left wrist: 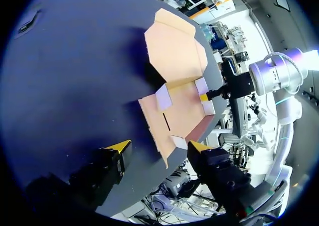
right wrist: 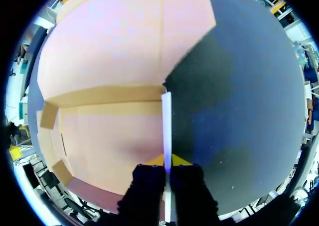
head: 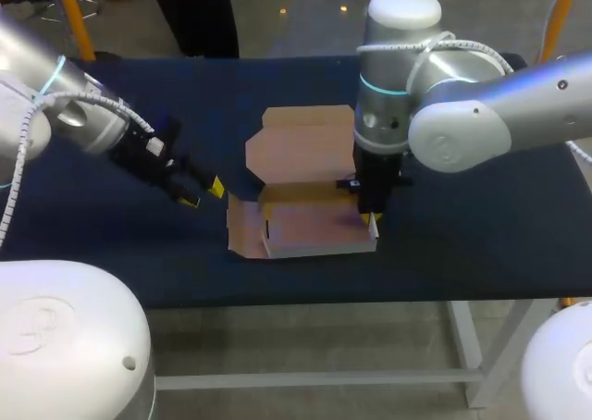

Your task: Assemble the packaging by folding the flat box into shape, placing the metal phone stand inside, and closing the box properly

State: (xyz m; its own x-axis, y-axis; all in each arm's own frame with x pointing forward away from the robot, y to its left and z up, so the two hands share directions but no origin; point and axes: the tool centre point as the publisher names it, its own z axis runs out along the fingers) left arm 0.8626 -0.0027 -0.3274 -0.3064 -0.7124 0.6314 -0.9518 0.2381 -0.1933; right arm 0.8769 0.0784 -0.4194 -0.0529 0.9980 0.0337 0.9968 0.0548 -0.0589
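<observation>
The brown cardboard box (head: 310, 224) lies half-folded at the table's middle, its lid (head: 303, 142) lying open and flat behind it and its left flap (head: 242, 228) flat on the cloth. My right gripper (head: 371, 218) points down, shut on the box's right side wall (right wrist: 166, 121); in its own wrist view the gripper (right wrist: 167, 161) has both yellow tips pressed on that thin white wall. My left gripper (head: 203, 192) stands open just left of the flap. In the left wrist view this gripper (left wrist: 158, 147) has the box (left wrist: 177, 109) ahead of it. The phone stand shows on the cloth at that view's upper left.
The dark blue table (head: 472, 216) has bare cloth to the right of the box and along its front edge. My right arm's big elbow hangs over the table's right half.
</observation>
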